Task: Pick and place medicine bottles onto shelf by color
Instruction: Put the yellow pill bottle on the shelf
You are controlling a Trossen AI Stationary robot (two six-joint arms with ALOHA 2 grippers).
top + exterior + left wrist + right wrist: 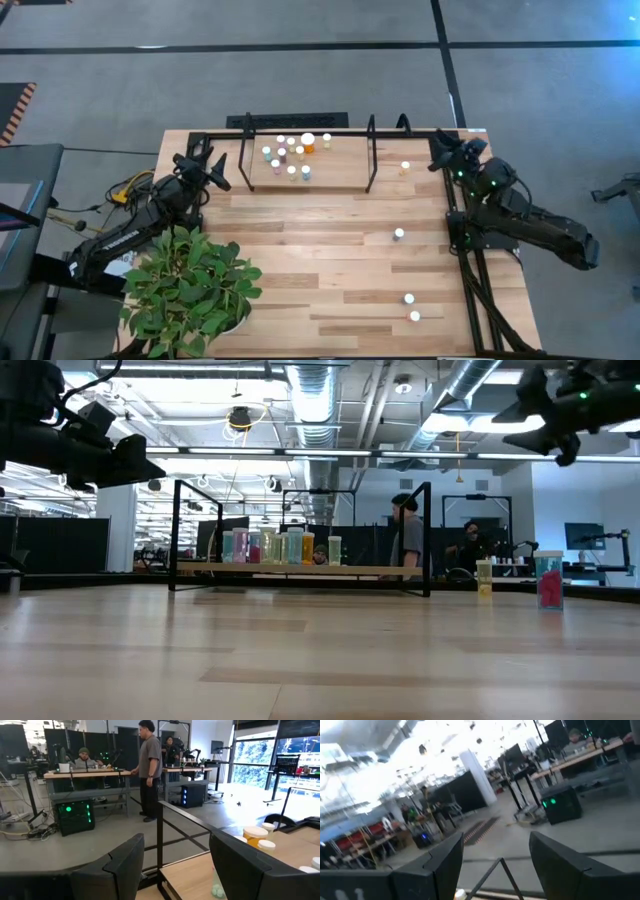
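Both arms raised at the back of the table, nothing held. Left gripper (215, 172) sits near the back-left corner just off the shelf's left end loop; its wrist view shows the jaws parted with only air between them. Right gripper (447, 155) is near the back-right corner, fingers part open, empty, wrist camera aimed out at the room.

Shelf (345, 186) runs along the back edge, long axis left-right. A cluster of bottles (294, 152) already stands on its left half: teal, pink, yellowish and the larger orange bottle (308, 143).

Loose bottles still on the table, all on the right side: one (404, 168) just beyond the shelf's right end, one (398, 235) mid-table, and a pair (412, 307) close together near the front-right corner. All upright, caps up, so a grasp from above or from the side across the body looks workable.

Key relation: every loose bottle lies toward the front from the right gripper, and the right arm is clearly nearer to all of them. The nearest one is next to the shelf's right end. The left arm is well apart from them, with the shelf between.

Hard to tell: body colours of the loose bottles from above, only pale caps show. Low view shows a yellowish (484, 579) and a pink bottle (548, 582); which overhead ones they match is uncertain. A potted plant (188, 288) covers the front-left corner.
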